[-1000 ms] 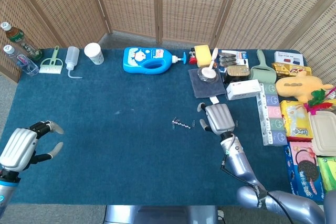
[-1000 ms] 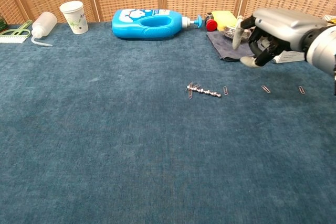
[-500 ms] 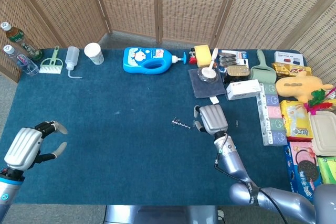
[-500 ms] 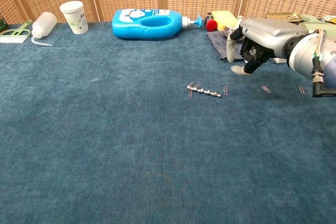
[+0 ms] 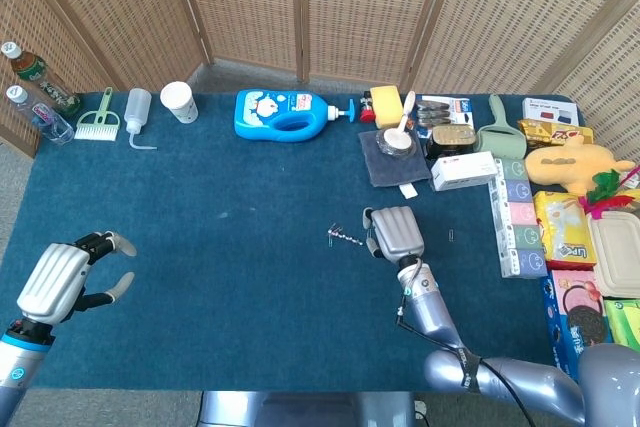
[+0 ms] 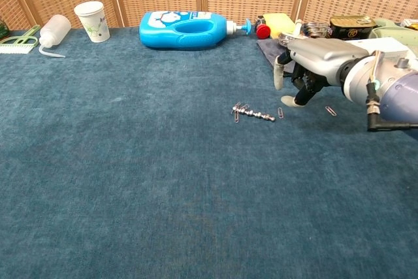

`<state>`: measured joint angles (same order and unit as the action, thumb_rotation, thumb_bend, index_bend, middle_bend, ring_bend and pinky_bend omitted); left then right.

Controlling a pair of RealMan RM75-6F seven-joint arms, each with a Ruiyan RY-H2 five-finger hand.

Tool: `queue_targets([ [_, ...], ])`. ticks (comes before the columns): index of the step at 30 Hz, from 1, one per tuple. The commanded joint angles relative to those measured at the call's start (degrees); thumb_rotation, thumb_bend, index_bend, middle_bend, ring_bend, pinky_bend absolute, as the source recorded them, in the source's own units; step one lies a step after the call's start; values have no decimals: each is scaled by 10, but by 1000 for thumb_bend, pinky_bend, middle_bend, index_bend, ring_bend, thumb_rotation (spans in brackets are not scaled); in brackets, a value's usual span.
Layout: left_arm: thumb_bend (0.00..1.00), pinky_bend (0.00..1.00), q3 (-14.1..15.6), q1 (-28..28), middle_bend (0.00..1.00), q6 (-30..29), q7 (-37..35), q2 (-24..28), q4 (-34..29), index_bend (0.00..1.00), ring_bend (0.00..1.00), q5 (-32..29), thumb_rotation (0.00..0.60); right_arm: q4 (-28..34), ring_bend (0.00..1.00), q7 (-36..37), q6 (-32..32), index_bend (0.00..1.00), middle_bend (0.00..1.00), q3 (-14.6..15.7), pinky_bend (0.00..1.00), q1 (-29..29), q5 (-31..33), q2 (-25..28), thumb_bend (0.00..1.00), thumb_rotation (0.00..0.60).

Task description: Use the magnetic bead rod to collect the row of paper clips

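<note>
- The magnetic bead rod point(image 6: 255, 115) is seen lying flat on the blue counter point(image 6: 130, 181), near its middle, with a small cluster of paper clips point(image 6: 238, 110) stuck at its left end.
- One loose paper clip point(image 6: 281, 112) lies just beside the rod's right end; another paper clip point(image 6: 331, 111) lies further right on the counter.
- The right hand point(image 6: 305, 70) is held low above the counter, just right of the rod, with its fingers point(image 6: 277, 74) apart and pointing nearly level; nothing is held in it.
- One fingertip point(image 6: 287, 102) of the right hand is near the loose clip by the rod's end; contact cannot be told.
- In the head view, the right hand point(image 5: 392, 231) is seen just beside the rod point(image 5: 349, 238), palm facing down.
- The left hand point(image 5: 62, 277) is shown at the counter's near left edge, well apart from the rod, with fingers curved but apart and nothing held.
- A blue detergent bottle point(image 6: 186, 29) lies on its side at the far edge, with a paper cup point(image 6: 91, 21) and a white squeeze bottle point(image 6: 53, 31) to its left.
</note>
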<state>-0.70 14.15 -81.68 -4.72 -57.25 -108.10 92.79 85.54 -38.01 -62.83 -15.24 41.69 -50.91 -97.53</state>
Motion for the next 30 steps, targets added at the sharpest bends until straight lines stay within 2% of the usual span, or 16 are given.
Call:
queue_targets([
  [1,302,768,0,0,450,0,-1,1,0,418,447,0,575,-7,978,-7,-17,459,911,7,1000,1,-7,-9,367,591],
  [7,302,768,0,-1,450,3,-6,1,0,410,446,3,572,-9,972,-4,-49,451,905,19,1000,-7,-32,-24,367,576],
  [16,302,768,2,-5,450,1,-12,0,4,405,444,8,566,-18,971,-8,-47,454,905,26,1000,-8,-30,-41,367,557],
  [30,302,768,5,-16,450,-11,-27,6,9,402,442,15,568,-69,971,-43,-26,455,905,19,1000,16,-9,-82,367,600],
])
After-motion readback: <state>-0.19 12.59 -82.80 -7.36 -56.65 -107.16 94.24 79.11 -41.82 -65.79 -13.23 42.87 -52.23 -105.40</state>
